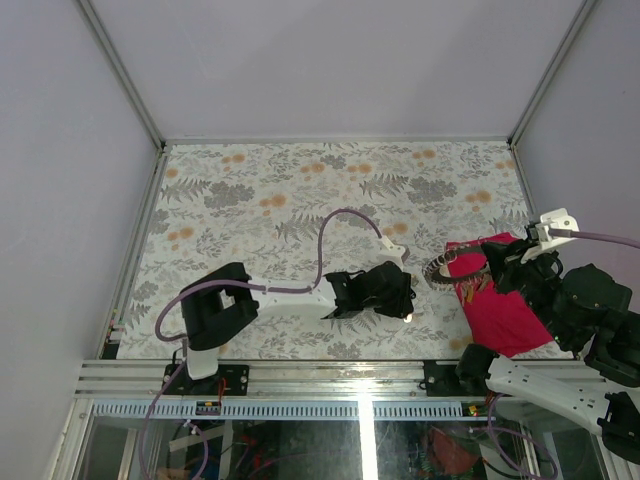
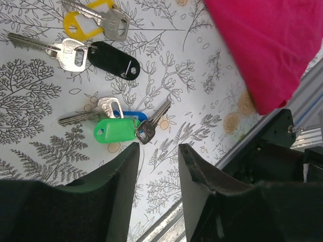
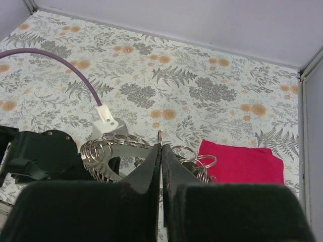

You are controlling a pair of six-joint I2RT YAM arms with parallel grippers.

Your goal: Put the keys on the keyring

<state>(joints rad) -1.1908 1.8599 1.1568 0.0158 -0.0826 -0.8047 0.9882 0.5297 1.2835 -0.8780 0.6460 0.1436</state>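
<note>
The left tool (image 2: 157,154) hovers low over the flowered bench (image 2: 202,75), its two dark fingers parted with nothing between them, as the keys (image 2: 75,119) lie scattered just ahead of its tips. Nearest is a green-tagged key (image 2: 115,130), overlapping a blue tag (image 2: 132,115) and flanked by two bare silver blades. Farther ahead lie a black-tagged key (image 2: 113,60) and, beyond it, a yellow-tagged key (image 2: 83,22). A crimson cloth (image 2: 267,45) sits ahead and off to the right of the tool. Across the bench the right tool (image 3: 160,147) is pinched shut on the keyring (image 3: 159,134), a thin silvery loop standing edge-on above its fingertips. The chain (image 3: 103,148) of linked rings drapes to either side of it.

The step in hand looks to be picking up a first key. The green cluster is crowded, so a clean job probably means dropping the fingers astride one piece only. They would squeeze across a tag or blade while leaving the hole in the key's head clear for the ring. A grab that also catches the neighbouring blade could drag the pile or lift two at once. Thin metal lying flat on the bench gives little to bite, so the plastic tag seems the surer hold. No key can be seen on the ring yet.
</note>
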